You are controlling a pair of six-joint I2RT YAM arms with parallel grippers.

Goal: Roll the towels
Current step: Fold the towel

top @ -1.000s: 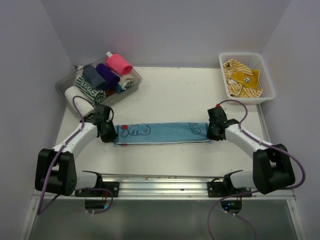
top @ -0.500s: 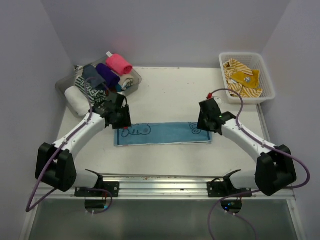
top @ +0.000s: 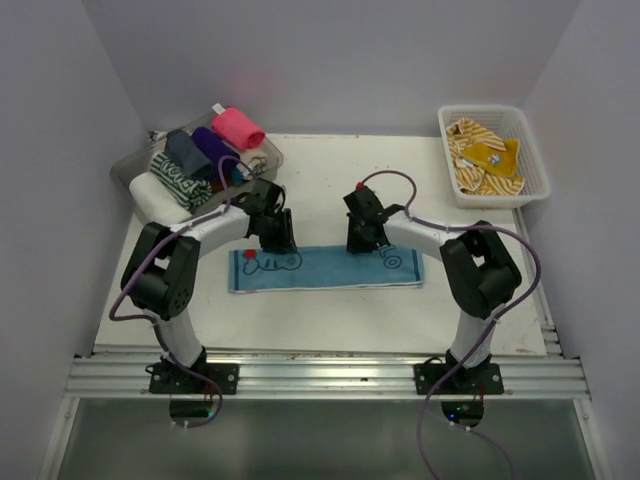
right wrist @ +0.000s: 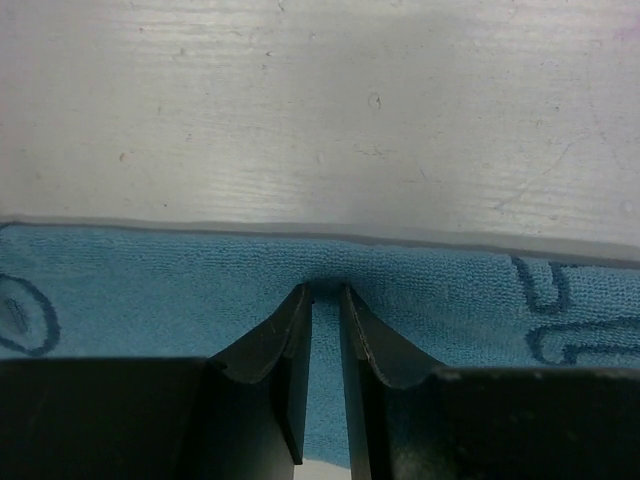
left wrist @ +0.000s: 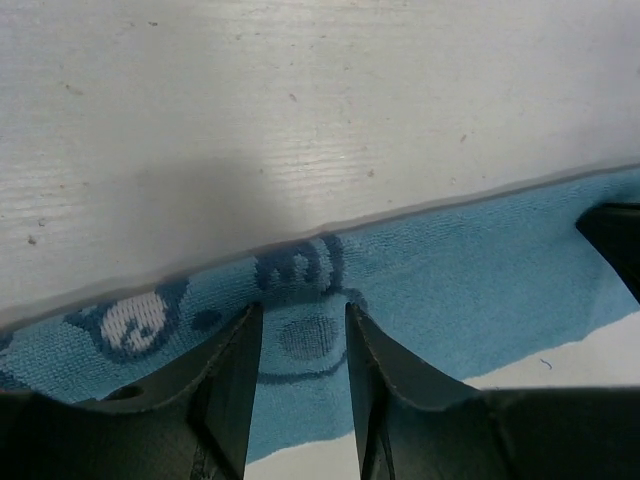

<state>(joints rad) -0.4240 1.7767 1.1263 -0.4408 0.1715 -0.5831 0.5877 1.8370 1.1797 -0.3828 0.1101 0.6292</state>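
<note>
A light blue towel (top: 320, 268) with dark lettering lies folded into a long strip across the table's middle. My left gripper (top: 283, 240) stands on its far edge, left of centre. In the left wrist view the left gripper (left wrist: 302, 315) is open, fingers resting on the blue towel (left wrist: 450, 290) either side of a printed face. My right gripper (top: 360, 240) stands on the far edge right of centre. In the right wrist view the right gripper (right wrist: 322, 292) has its jaws slightly open, with a small gap between the tips and the towel (right wrist: 150, 290) smooth beneath them.
A clear tray (top: 272, 160) at the back left holds several rolled towels, a hot pink roll (top: 238, 127) on top. A white lattice basket (top: 535, 160) at the back right holds mustard-yellow striped towels (top: 485, 160). Side walls close in both edges.
Both grippers have let go of the towel's two ends and moved inward along its far edge. They opened on the way; the right one has opened only slightly.
</note>
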